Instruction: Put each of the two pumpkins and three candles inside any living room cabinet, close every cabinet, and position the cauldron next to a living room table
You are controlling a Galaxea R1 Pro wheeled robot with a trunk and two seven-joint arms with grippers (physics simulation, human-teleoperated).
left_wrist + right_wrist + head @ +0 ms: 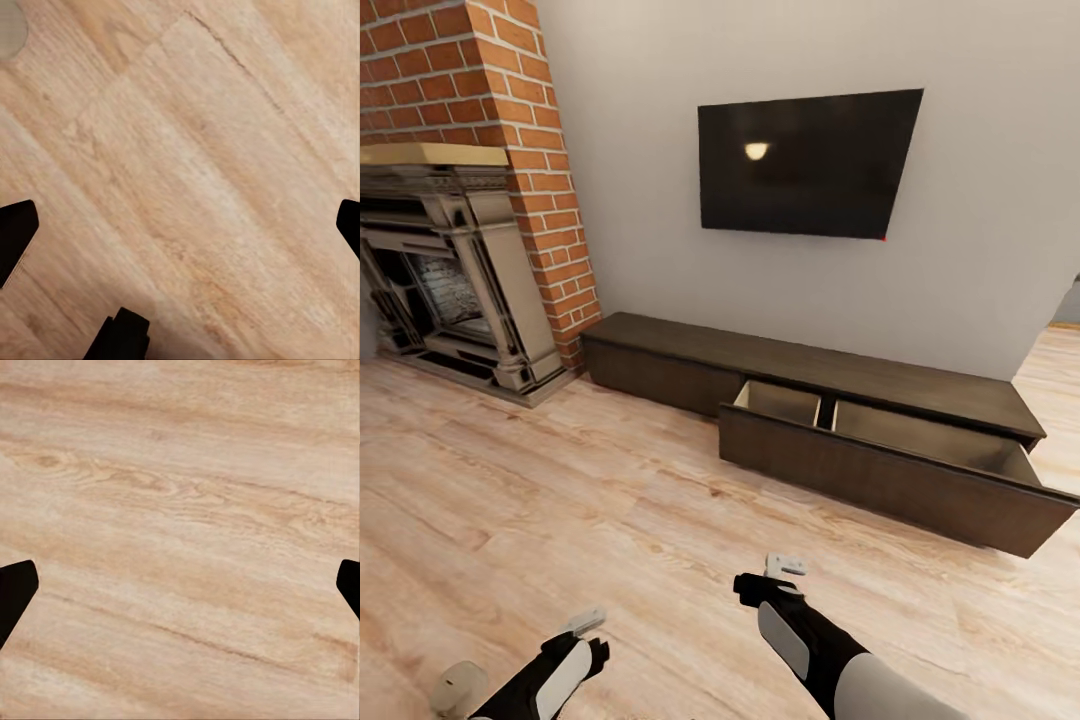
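- The cabinet (830, 400) sits far ahead of both grippers; its big drawer (900, 450) is pulled out and looks empty, so I think filling and shutting come later
- The right gripper (180, 585) is wide open, holding nothing
- The left gripper (180, 225) is wide open over bare floor (560, 500), holding nothing

cabinet (830, 365) drawer floor hidden by its front | fireplace (450, 270) cut off at frame edge

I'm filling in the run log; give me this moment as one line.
cabinet: drawer open, looks empty | left gripper: open, over floor | right gripper: open, nothing held
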